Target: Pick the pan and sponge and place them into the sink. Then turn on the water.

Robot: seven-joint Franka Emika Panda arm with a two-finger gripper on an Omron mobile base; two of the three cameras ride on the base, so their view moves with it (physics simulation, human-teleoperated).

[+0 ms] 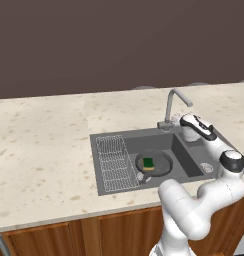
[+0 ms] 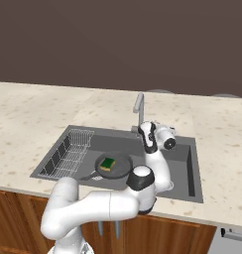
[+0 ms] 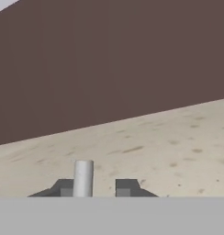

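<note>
Left base view: we're seeing sponge (image 1: 148,163) lying on pan (image 1: 154,163) in sink (image 1: 111,138), so we're judging we're on the water step.

Right base view: gripper (image 2: 145,133) is reaching by faucet (image 2: 139,110); no water running.

Hand view: fingers (image 3: 126,187) are standing narrowly apart beside a grey post (image 3: 83,178), grip unclear. Next: nudging the handle w/ care.

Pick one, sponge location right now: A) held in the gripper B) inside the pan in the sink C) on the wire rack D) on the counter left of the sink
B: the green sponge lies on the pan, which sits in the sink basin right of the wire rack.
</note>
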